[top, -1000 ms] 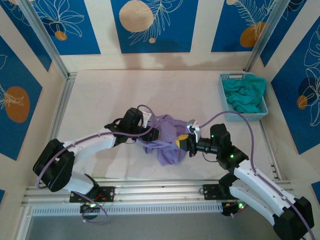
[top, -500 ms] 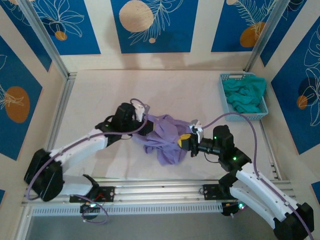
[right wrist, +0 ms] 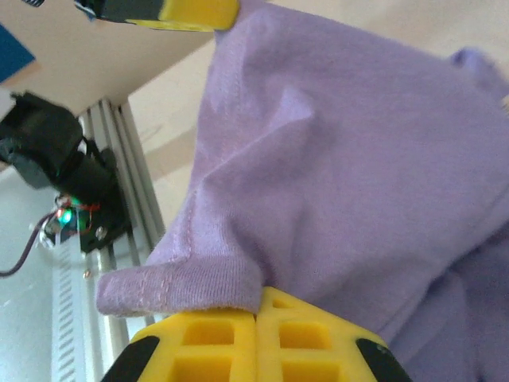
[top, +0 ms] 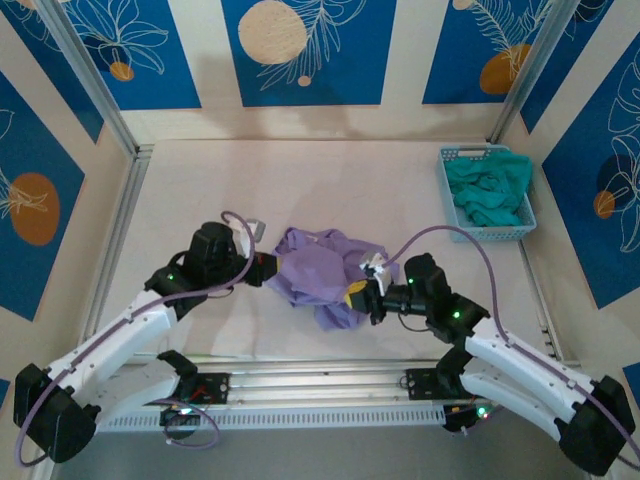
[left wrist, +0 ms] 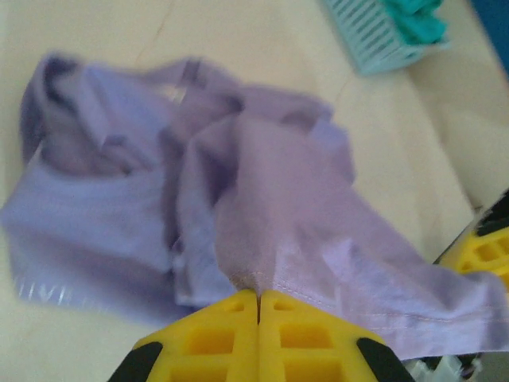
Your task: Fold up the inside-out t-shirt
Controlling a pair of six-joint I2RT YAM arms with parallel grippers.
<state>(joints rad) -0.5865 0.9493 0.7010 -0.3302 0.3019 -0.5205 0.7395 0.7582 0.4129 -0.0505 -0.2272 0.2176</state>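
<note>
The inside-out t-shirt (top: 318, 268) is a crumpled lavender heap in the middle of the table, stretched a little between my two grippers. My left gripper (top: 262, 272) is at its left edge. In the left wrist view, the left gripper (left wrist: 258, 296) has its yellow jaws shut on a stitched hem of the t-shirt (left wrist: 238, 183). My right gripper (top: 357, 297) is at the heap's near right side. In the right wrist view, the right gripper (right wrist: 256, 306) is shut on a hemmed fold of the t-shirt (right wrist: 342, 159). Faint white lettering shows in the left wrist view.
A light-blue basket (top: 449, 196) holding a teal garment (top: 488, 187) stands at the back right of the table. Aluminium rails (top: 300, 375) run along the near edge, and a frame post (top: 122, 215) borders the left side.
My left gripper has shut on the shirt's edge and drawn back to the left, pulling the cloth wider. The right gripper, still shut on the shirt, has shifted slightly left.
</note>
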